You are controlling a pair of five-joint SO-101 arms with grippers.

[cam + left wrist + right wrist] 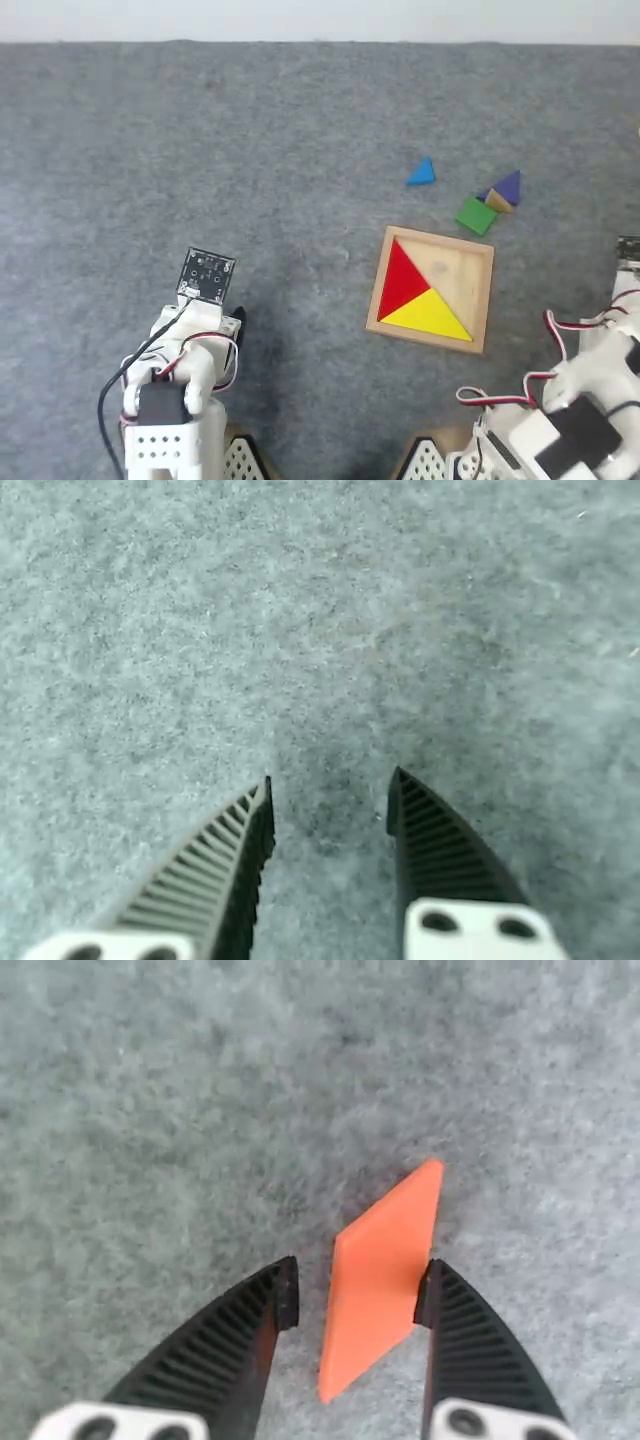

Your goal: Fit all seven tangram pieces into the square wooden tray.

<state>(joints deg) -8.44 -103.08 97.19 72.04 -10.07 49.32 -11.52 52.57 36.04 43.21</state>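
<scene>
Orange parallelogram [380, 1280] on grey felt [150, 1110] between parted ribbed jaws of right gripper [360, 1262]; left gripper [331, 776] also wide.

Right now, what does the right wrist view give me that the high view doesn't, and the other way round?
Right wrist view: the right gripper, open, with an orange parallelogram piece between its fingers, close to one of them. High view: the wooden tray holding a red triangle and a yellow triangle, with a blue triangle, a green square, a purple triangle and a small tan triangle loose beyond it. Both: the grey felt mat.
</scene>
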